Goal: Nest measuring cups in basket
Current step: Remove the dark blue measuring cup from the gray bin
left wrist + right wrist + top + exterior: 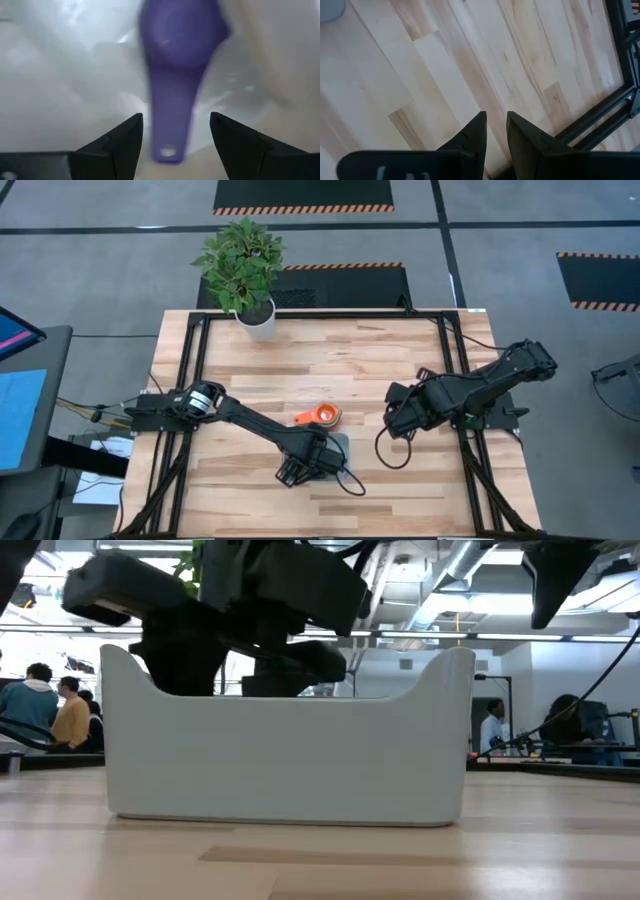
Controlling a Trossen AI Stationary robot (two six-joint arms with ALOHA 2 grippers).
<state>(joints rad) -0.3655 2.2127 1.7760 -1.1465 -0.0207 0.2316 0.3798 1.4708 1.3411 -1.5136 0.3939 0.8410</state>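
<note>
My left gripper (175, 140) hovering partly open inside basket (285, 755), straddling purple measuring cup (180, 50) handle. Orange cup (322, 416) lying on table beside basket. My right gripper (495, 132) waiting, fingers narrow, empty.

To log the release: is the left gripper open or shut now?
Open. The left gripper's fingers stand apart on both sides of the purple cup's handle, not touching it.
</note>
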